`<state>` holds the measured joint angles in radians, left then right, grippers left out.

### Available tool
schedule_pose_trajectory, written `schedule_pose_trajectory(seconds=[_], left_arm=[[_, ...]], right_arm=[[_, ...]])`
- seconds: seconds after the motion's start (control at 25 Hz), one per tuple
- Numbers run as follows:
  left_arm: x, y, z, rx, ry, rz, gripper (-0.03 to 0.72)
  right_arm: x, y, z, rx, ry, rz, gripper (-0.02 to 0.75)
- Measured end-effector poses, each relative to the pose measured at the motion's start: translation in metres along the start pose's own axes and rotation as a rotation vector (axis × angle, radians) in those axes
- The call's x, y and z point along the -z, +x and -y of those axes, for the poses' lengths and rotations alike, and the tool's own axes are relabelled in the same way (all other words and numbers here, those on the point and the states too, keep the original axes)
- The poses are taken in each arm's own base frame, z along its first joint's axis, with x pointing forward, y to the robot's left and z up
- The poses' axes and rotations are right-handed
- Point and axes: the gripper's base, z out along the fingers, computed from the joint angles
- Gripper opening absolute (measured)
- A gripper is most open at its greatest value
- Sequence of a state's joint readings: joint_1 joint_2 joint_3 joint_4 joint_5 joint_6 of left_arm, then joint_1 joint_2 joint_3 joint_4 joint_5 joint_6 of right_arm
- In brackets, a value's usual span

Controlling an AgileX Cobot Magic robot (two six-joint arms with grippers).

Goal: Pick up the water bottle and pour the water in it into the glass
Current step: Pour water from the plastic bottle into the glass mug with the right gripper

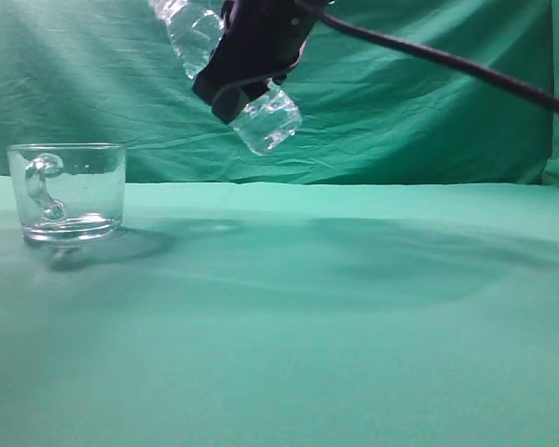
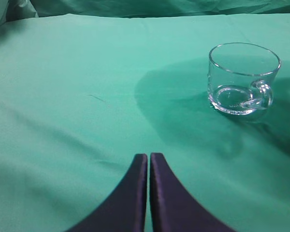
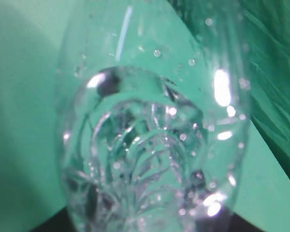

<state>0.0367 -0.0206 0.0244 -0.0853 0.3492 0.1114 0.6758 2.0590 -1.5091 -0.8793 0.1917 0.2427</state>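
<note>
The water bottle is clear and ribbed. My right gripper is shut on it and holds it tilted high in the air at the top middle of the exterior view. Its neck end runs out of frame at upper left. It fills the right wrist view, wet with droplets. The glass is a clear mug with a handle; it stands upright on the green cloth at the left, below and left of the bottle. It also shows in the left wrist view. My left gripper is shut and empty, well above the cloth.
A green cloth covers the table and a green backdrop hangs behind it. The right arm's black cable crosses the upper right.
</note>
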Motion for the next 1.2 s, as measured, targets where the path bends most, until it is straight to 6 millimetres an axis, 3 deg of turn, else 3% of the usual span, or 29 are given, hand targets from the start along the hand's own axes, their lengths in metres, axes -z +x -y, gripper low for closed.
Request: schedule_pose_trajectory(seconds=[0.28,0.56,1.2], left_arm=[[0.0,0.0,0.0,0.0,0.0,0.0,0.0],[0.0,0.0,0.0,0.0,0.0,0.0,0.0],[0.0,0.0,0.0,0.0,0.0,0.0,0.0]], right_arm=[[-0.022,-0.007,-0.017,0.167,0.0,0.015,0.274],[-0.026,-0.011,-0.024,0.326,0.026,0.008,0.274],[-0.026,-0.015,-0.017,0.681,0.114,0.017,0.274]])
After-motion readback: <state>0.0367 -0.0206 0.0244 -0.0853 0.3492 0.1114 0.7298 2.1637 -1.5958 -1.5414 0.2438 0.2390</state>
